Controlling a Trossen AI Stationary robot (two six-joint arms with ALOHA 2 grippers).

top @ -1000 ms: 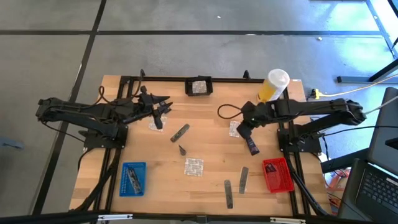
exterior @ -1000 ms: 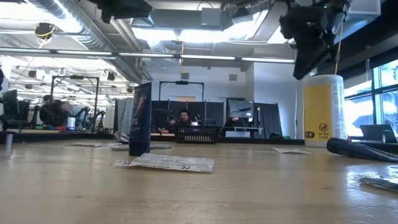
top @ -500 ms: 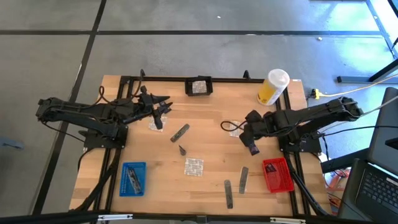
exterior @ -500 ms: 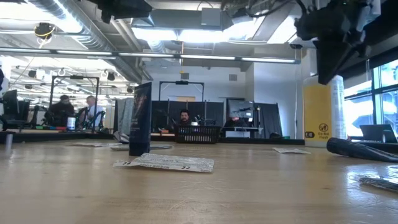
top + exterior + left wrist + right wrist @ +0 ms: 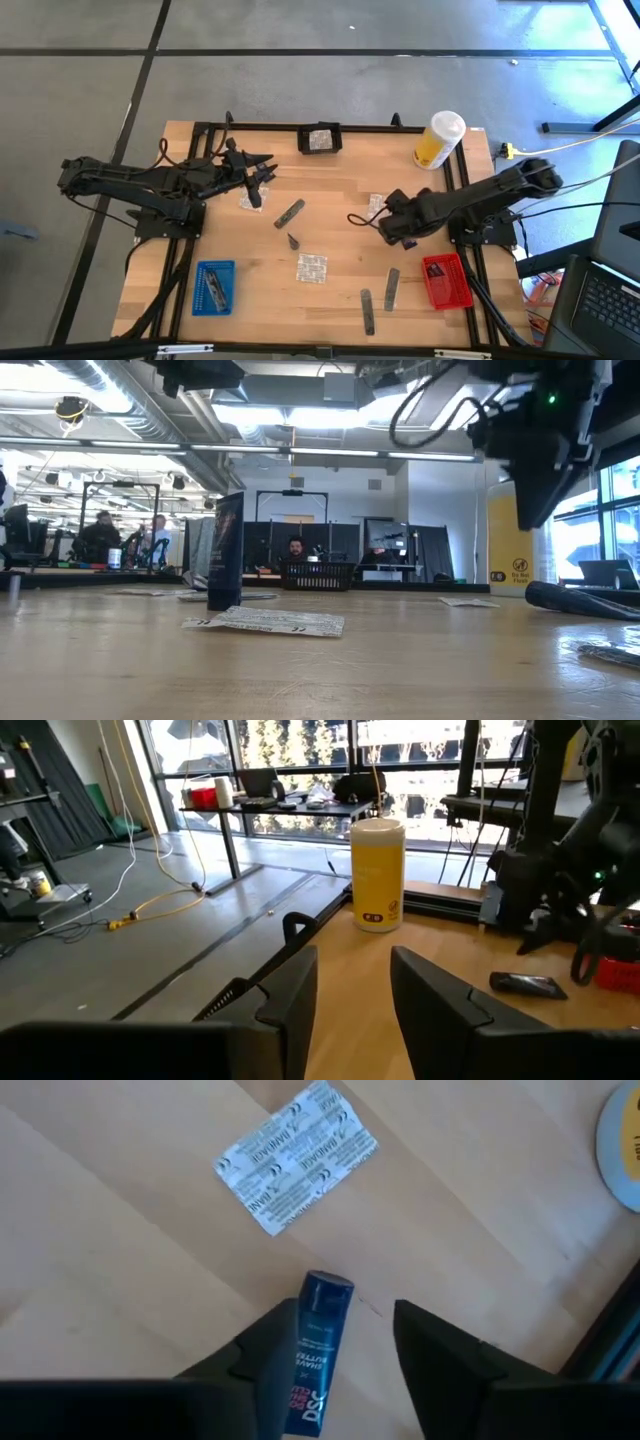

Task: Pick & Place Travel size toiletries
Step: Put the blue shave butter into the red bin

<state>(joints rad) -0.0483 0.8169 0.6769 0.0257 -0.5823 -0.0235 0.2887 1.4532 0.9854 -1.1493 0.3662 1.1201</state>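
A dark blue tube [image 5: 318,1345] lies flat on the wood near the table's right side, also seen as a dark tube [image 5: 580,600] in the low view. My right gripper [image 5: 345,1318] hangs over it, open and pointing steeply down, one finger on either side, touching nothing. In the high view my right gripper [image 5: 397,232] hides the tube. A foil sachet [image 5: 297,1155] lies flat just beyond it. My left gripper [image 5: 268,178] waits open and level above the table's far left, nothing between its fingers [image 5: 290,995].
A tall yellow container [image 5: 440,140] stands at the far right. A red tray [image 5: 446,280] is near right, a blue tray [image 5: 214,287] near left. Foil sachets [image 5: 311,268], grey sticks [image 5: 392,288] and a small upright tube [image 5: 292,241] are scattered across the middle.
My right gripper has swung toward the table's near edge and come down over the lying tube, tipping more steeply downward, and its fingers have opened. The tube and sachets have stayed where they were.
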